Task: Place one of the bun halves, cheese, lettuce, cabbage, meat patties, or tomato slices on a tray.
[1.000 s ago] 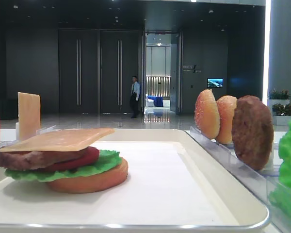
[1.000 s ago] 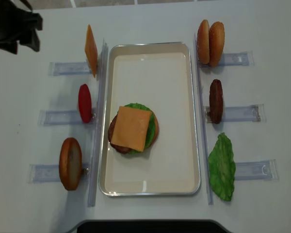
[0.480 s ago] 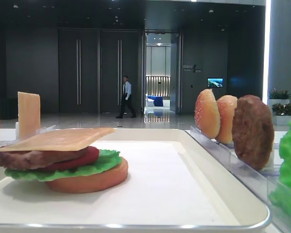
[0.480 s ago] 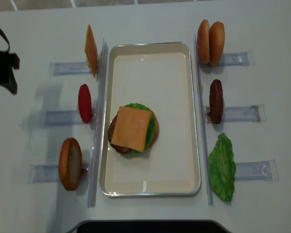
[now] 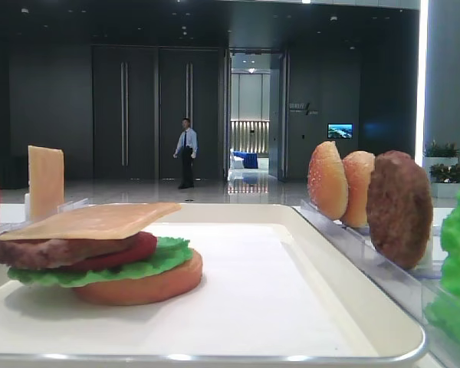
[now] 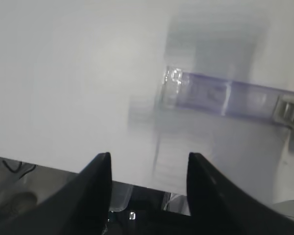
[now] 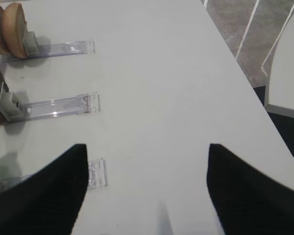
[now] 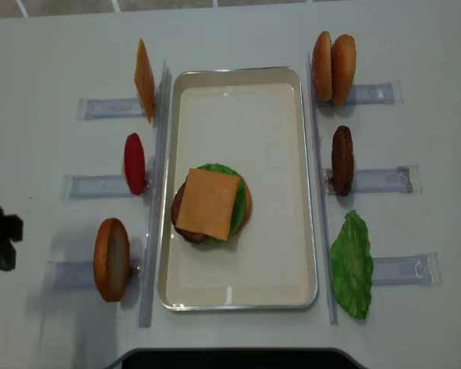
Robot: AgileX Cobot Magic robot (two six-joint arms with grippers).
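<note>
Black left fingers (image 6: 146, 188) stand spread with nothing between them, low over the white bench (image 8: 54, 146) at its left edge, near a clear plastic holder (image 6: 225, 95). Black right fingers (image 7: 144, 188) are also spread and empty above the bench's right side. On the cream-white rectangular tray (image 8: 238, 296) lies a stack topped by the pale orange square cheese slice (image 8: 208, 204).

- The tray (image 8: 238, 100) lies at the table's (image 8: 238, 31) centre, a stack in its near half: cheese (image 8: 207, 204) atop patty, tomato, lettuce and bun.
- Left of the tray, back to front: cheese slice (image 8: 144, 79), tomato slice (image 8: 134, 163), bun half (image 8: 111, 259).
- Right: 2 bun halves (image 8: 333, 68), meat patty (image 8: 342, 160), lettuce leaf (image 8: 352, 265).
</note>
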